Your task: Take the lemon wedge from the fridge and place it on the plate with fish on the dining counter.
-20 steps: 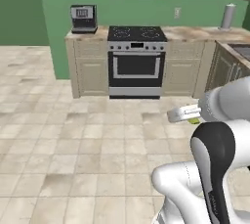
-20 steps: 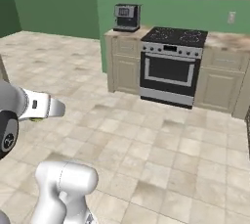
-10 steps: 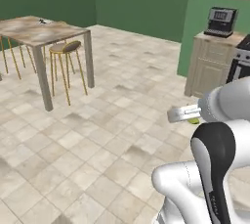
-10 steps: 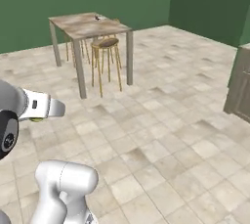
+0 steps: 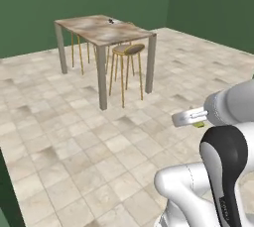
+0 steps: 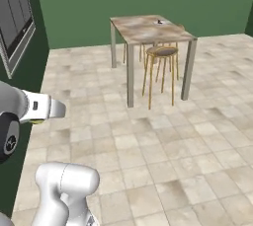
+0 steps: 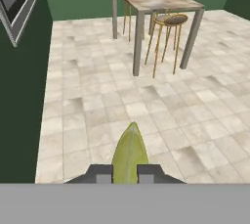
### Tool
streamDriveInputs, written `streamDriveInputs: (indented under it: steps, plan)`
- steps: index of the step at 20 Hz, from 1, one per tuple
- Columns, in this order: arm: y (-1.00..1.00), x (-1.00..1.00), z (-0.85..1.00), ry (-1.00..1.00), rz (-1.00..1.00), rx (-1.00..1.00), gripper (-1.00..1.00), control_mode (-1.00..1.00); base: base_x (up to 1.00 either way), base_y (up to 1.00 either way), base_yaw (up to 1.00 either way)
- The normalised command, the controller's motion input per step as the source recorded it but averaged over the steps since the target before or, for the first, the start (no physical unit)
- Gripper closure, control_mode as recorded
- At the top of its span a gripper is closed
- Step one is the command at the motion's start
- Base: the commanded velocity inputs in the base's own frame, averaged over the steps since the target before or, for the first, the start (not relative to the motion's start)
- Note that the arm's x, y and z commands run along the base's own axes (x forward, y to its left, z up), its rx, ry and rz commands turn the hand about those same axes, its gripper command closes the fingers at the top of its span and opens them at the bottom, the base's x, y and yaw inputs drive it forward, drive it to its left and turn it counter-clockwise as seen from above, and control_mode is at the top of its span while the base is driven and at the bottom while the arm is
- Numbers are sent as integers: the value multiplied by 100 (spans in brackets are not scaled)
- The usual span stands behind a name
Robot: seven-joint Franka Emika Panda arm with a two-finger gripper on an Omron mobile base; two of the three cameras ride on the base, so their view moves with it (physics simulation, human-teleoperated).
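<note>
Far ahead of me now stands the dining counter (image 5: 104, 30), and that is the big change. A second ago my base cameras looked at a stove and cupboards. Half a second ago the counter was just coming in at the side. Now it sits near the middle of what I see. The things did not move. My base turned, so my whole view swung round to face it.

To the left of the counter, in my right base view, a dark framed panel (image 6: 15, 20) hangs on the green wall. Tiled floor (image 5: 74, 137) lies open between me and the counter.

On the counter top, near its far edge, I see a small dark speck on something pale. I think that is the plate with fish (image 5: 110, 21), but it is too small to be sure. Under the counter's right side are yellow-legged stools (image 5: 128, 52), tucked close to its legs.

Well short of the counter, out in front of my body, is my gripper (image 7: 123, 173). Its two fingertips (image 7: 103, 172) are squeezed onto the lemon wedge (image 7: 130, 153), which sticks up between them, yellow-green and pointed. In the left base view I see a bit of the same yellow-green under my hand (image 5: 199, 123).

So the fridge part looks done, I think. I have the wedge and I face the right place. What is left is to drive across the floor, get close to the counter, and set the wedge on the plate. The wedge is tiny, so I should keep my pinch steady on the way.
</note>
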Motion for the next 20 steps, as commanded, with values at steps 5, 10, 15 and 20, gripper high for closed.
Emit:
streamDriveInputs:
  steps: [5, 10, 15, 20]
  plan:
    - [0, 0, 0, 0, 0, 0, 100, 100, 100, -65, 7]
    - [0, 0, 0, 0, 0, 0, 100, 100, 100, -98, -12]
    - [0, 0, 0, 0, 0, 0, 100, 100, 100, -100, -14]
    - [0, 0, 0, 0, 0, 0, 100, 100, 100, -98, -4]
